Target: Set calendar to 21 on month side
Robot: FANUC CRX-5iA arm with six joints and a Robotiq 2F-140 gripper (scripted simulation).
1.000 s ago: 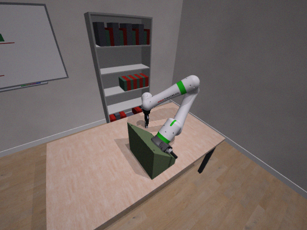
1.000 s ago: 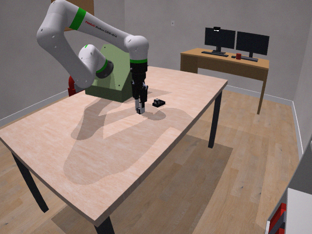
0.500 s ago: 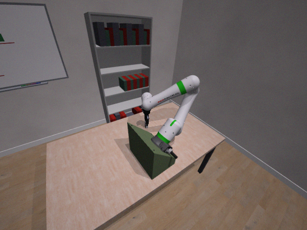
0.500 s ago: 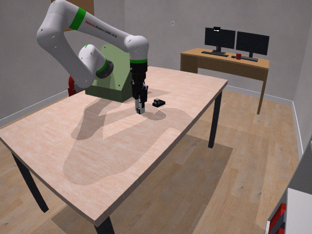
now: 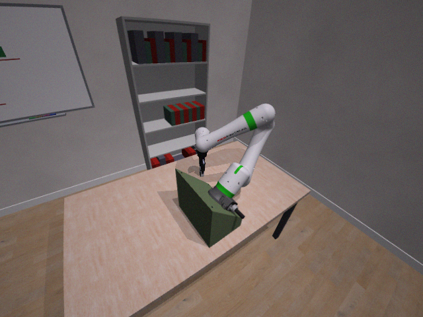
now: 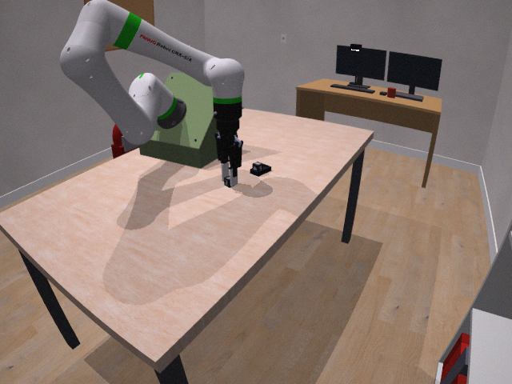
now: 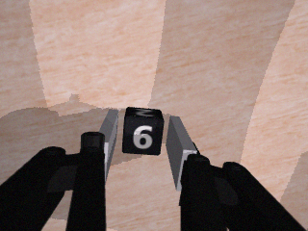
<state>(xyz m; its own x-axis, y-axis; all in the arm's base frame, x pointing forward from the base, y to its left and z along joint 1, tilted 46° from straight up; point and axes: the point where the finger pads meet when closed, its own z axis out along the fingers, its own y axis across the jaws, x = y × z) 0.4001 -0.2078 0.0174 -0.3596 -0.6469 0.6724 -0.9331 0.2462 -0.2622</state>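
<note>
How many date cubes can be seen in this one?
1 for sure: a black cube showing 6, between the gripper's fingers. The small black tray beside it may hold the second; too small to tell.
</note>
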